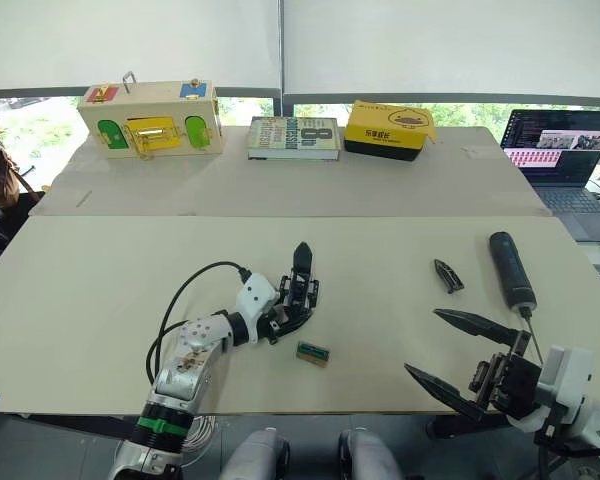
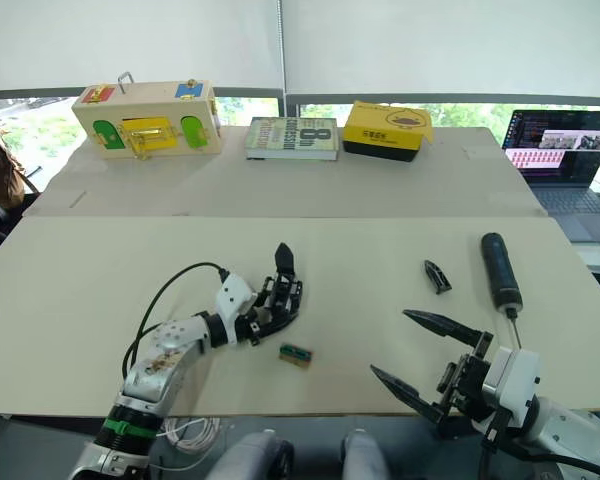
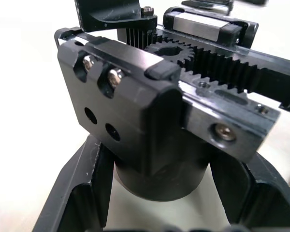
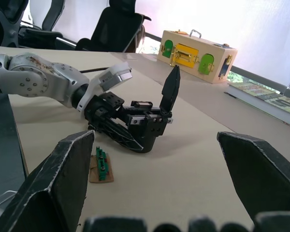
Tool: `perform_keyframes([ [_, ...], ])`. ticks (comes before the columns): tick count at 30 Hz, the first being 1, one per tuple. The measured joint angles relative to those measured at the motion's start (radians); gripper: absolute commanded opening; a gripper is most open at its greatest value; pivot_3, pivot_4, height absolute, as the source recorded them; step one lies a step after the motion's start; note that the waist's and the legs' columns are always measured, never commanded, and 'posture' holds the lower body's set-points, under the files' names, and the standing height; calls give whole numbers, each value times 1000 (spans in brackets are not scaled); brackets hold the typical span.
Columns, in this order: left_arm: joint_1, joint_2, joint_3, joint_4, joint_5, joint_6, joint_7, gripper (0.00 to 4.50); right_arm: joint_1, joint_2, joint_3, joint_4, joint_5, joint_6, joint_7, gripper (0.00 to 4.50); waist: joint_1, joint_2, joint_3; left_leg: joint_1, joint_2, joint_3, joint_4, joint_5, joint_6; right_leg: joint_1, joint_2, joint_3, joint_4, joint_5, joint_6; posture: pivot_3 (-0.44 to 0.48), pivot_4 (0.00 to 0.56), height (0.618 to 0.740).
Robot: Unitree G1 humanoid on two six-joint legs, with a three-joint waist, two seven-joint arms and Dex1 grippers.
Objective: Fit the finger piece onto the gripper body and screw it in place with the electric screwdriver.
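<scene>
A matte cream table (image 1: 100, 270) spans the room, with a second tabletop butted against its far edge, below white window blinds. On that far top sit a wooden latch box (image 1: 150, 119), a book (image 1: 293, 137), a yellow box (image 1: 387, 129) and, far right, a laptop (image 1: 562, 150). The left gripper (image 1: 285, 318) clamps the toothed black gripper body (image 1: 298, 285) at centre. The right gripper (image 1: 450, 352) hangs spread open, near right. The finger piece (image 1: 447, 275) lies just left of the electric screwdriver (image 1: 511, 270). A small green-topped block (image 1: 313, 352) lies near the body.

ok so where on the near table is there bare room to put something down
The widest bare stretch lies on the near table, to the left of the left gripper holding the gripper body. A smaller patch lies between that and the finger piece. It is crowded around the electric screwdriver and right gripper.
</scene>
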Motion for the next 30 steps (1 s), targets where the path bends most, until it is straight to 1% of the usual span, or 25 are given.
perform_keyframes([
  [9,5,-7,-33,35,20,-89,39,2321,-29,0,11,0,-1,0,-2,4500,4,0,0,0,0,0,0,0,0,0,0,-1,0,0,0,0,150,740],
  [19,4,-17,-39,59,17,-108,46,2321,-39,0,28,0,-6,0,-19,4500,7,0,0,1,0,0,0,0,0,1,-1,-1,0,0,1,0,150,740],
  [21,4,-12,-38,58,11,-106,41,3384,-39,0,28,0,-6,0,-24,4500,7,0,0,1,0,0,0,0,0,1,-1,-1,0,0,1,0,150,740],
  [23,3,3,-41,56,7,-106,31,4186,-39,0,28,0,-6,0,-25,4500,4,1,0,1,0,0,0,0,0,1,0,-1,0,0,1,0,150,740],
  [24,3,10,-41,55,3,-106,26,4415,-39,0,28,0,-6,0,-25,4500,2,1,-1,1,0,0,0,0,0,1,0,-1,0,0,1,0,150,740],
  [27,11,33,-33,49,-24,-103,2,4415,-35,0,27,0,-6,0,-27,4500,-4,1,-1,1,0,0,0,0,0,0,0,-1,0,0,0,0,150,740],
  [30,47,96,-5,26,-81,-102,-62,4415,-14,0,18,0,-5,0,-27,4500,-14,2,-1,1,1,0,-1,0,0,0,0,0,0,-1,-1,0,150,740],
])
